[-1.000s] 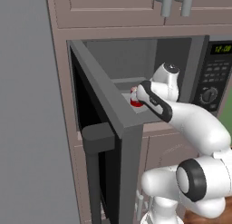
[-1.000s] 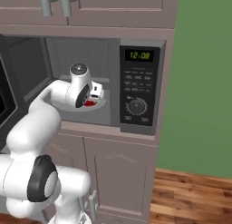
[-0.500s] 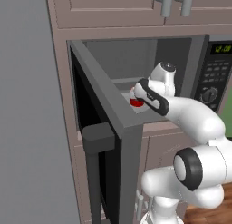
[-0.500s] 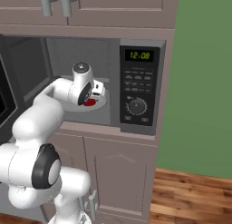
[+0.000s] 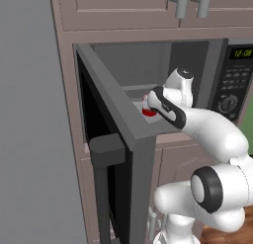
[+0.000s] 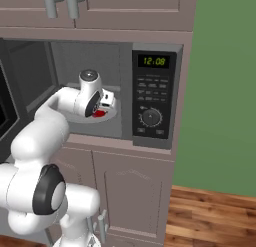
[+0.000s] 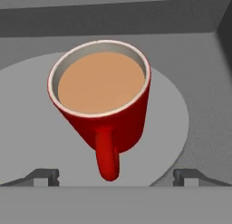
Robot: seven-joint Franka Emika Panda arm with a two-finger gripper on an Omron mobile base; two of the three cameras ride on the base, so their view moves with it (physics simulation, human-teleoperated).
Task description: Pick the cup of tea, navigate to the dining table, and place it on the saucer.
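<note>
The cup of tea [image 7: 102,105] is a red mug full of brown liquid. It stands upright on the grey round turntable [image 7: 167,105] inside the open microwave. Its handle points toward my gripper [image 7: 117,177], which is open, with one dark fingertip [image 7: 43,175] on either side just short of the handle and nothing held. From the base, the cup [image 5: 147,111] peeks out red past the door edge, right under my gripper [image 5: 154,105]. From the right, the cup [image 6: 101,112] sits just below my gripper [image 6: 107,103]. The dining table and the saucer are out of view.
The microwave door [image 5: 116,139] swings out wide to the left of my arm. The control panel [image 6: 152,101] with its clock and dial stands to the right of the cavity. Cabinet doors [image 6: 100,11] hang above, and more cabinets [image 6: 130,196] sit below over a wood floor.
My hand has edged slightly further into the microwave toward the cup, and the elbow has shifted. The jaws have stayed open and the cup has not moved.
</note>
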